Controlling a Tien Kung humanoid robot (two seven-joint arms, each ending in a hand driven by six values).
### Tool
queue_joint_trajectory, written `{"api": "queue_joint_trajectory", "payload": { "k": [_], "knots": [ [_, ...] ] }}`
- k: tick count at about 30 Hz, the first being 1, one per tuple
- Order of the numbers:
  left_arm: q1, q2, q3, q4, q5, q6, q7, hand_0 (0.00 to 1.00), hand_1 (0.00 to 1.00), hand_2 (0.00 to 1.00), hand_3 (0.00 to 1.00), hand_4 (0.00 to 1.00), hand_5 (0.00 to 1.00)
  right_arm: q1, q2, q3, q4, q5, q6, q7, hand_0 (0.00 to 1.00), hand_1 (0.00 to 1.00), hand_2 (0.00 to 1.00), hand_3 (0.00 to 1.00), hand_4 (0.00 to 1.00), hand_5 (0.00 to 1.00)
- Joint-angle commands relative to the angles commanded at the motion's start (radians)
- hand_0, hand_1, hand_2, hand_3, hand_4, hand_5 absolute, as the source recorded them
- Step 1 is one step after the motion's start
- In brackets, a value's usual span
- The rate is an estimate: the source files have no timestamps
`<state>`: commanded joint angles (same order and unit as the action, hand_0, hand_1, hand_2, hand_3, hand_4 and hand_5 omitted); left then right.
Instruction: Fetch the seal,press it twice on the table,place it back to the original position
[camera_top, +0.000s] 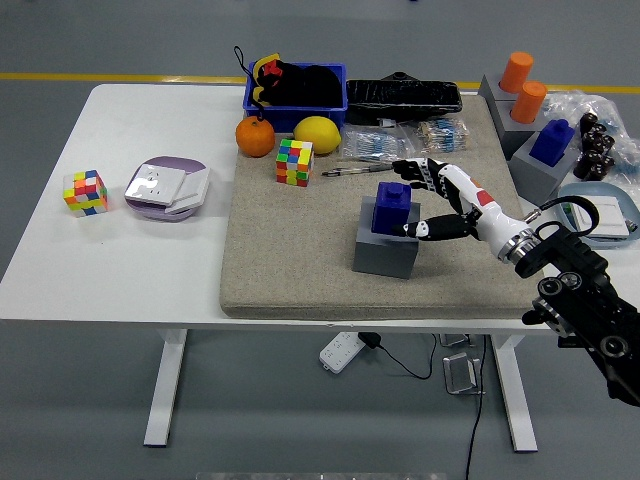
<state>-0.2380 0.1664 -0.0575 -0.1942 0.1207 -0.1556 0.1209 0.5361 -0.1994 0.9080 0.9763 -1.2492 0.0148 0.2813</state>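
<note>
blue seal (393, 208) sits on its grey block (385, 251) on the mat; right hand (437, 200) beside it, fingers spread, gripping nothing. looks small, rigid, light; pinch the narrow top knob, i'd say.

The right arm enters from the lower right of the frame and slants up-left to centre-right, its right hand (437, 203) with fingers spread apart, thumb below them, gripping nothing
</note>
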Motion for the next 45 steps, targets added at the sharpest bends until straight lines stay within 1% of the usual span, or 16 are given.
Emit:
{"api": "queue_joint_trajectory", "payload": {
  "k": [6,11,12,13,15,17,18,19,20,23,24,30,31,42,43,45],
  "knots": [
    [0.002,0.001,-0.002,0.0,0.0,0.0,0.0,0.82,0.818,0.792,0.836,0.816,0.433,-0.024,-0.019,0.055,0.016,-0.022,0.01,-0.011,0.943,0.941,0.935,0.926,0.998,0.19],
    [0.001,0.003,0.0,0.001,-0.002,0.001,0.0,0.82,0.818,0.792,0.836,0.816,0.433,-0.067,-0.06,0.127,0.045,-0.03,0.018,-0.021,0.943,0.941,0.935,0.926,0.998,0.19],
    [0.001,0.003,0.001,0.001,-0.003,0.001,0.0,0.82,0.818,0.793,0.835,0.817,0.433,-0.077,-0.07,0.143,0.048,-0.03,0.02,-0.022,0.923,0.923,0.912,0.903,0.998,0.198],
    [0.001,0.003,0.0,0.001,-0.002,0.001,0.0,0.82,0.818,0.793,0.835,0.817,0.433,-0.083,-0.077,0.153,0.05,-0.029,0.021,-0.023,0.923,0.923,0.912,0.903,0.998,0.198],
    [0.0,0.005,0.001,0.001,-0.003,0.001,0.0,0.82,0.818,0.793,0.835,0.817,0.433,-0.116,-0.101,0.208,0.053,-0.027,0.027,-0.027,0.923,0.923,0.912,0.903,0.998,0.198],
    [0.0,0.005,0.001,0.001,-0.003,0.001,0.0,0.82,0.818,0.793,0.835,0.817,0.433,-0.119,-0.102,0.213,0.054,-0.026,0.028,-0.027,0.923,0.923,0.912,0.903,0.998,0.198],
    [0.0,0.005,-0.002,0.001,-0.001,0.001,0.0,0.82,0.818,0.793,0.835,0.817,0.433,-0.132,-0.107,0.233,0.058,-0.02,0.03,-0.028,0.923,0.923,0.912,0.903,0.998,0.198],
    [-0.001,0.005,-0.002,0.001,0.0,0.001,0.0,0.82,0.817,0.793,0.836,0.816,0.432,-0.147,-0.113,0.259,0.063,-0.022,0.032,-0.03,0.883,0.884,0.877,0.861,0.998,0.214],
    [-0.001,0.005,-0.002,0.001,0.0,0.001,0.0,0.82,0.817,0.793,0.836,0.816,0.432,-0.158,-0.117,0.28,0.066,-0.02,0.033,-0.032,0.883,0.884,0.877,0.861,0.998,0.214],
    [-0.002,0.005,-0.004,0.0,0.003,0.001,0.0,0.82,0.817,0.793,0.836,0.816,0.432,-0.186,-0.123,0.336,0.076,-0.026,0.036,-0.039,0.883,0.884,0.877,0.861,0.998,0.214],
    [-0.002,0.004,-0.003,0.0,0.002,0.001,0.0,0.82,0.817,0.791,0.836,0.817,0.433,-0.196,-0.124,0.358,0.079,-0.028,0.037,-0.042,0.83,0.829,0.82,0.807,0.998,0.205],
    [0.0,0.004,0.003,0.0,-0.002,0.002,0.001,0.82,0.817,0.791,0.836,0.817,0.433,-0.236,-0.124,0.465,0.09,-0.044,0.023,-0.031,0.83,0.829,0.82,0.807,0.998,0.205],
    [0.0,0.004,0.003,0.0,-0.002,0.002,0.001,0.82,0.818,0.791,0.836,0.817,0.432,-0.24,-0.122,0.478,0.091,-0.051,0.024,-0.032,0.736,0.665,0.646,0.636,0.967,0.096],
    [-0.005,0.0,0.001,0.0,-0.003,0.005,0.001,0.82,0.818,0.791,0.836,0.817,0.433,-0.295,-0.106,0.631,0.101,-0.095,0.024,-0.041,0.734,0.655,0.633,0.622,0.954,0.088],
    [-0.005,0.0,0.001,0.0,-0.003,0.005,0.001,0.82,0.818,0.793,0.836,0.817,0.433,-0.298,-0.105,0.638,0.102,-0.097,0.024,-0.041,0.726,0.645,0.618,0.613,0.927,0.075],
    [-0.004,0.0,0.0,0.0,-0.004,0.005,0.001,0.82,0.818,0.793,0.836,0.817,0.433,-0.305,-0.101,0.66,0.104,-0.103,0.024,-0.044,0.726,0.645,0.618,0.613,0.927,0.075]
  ]
}}
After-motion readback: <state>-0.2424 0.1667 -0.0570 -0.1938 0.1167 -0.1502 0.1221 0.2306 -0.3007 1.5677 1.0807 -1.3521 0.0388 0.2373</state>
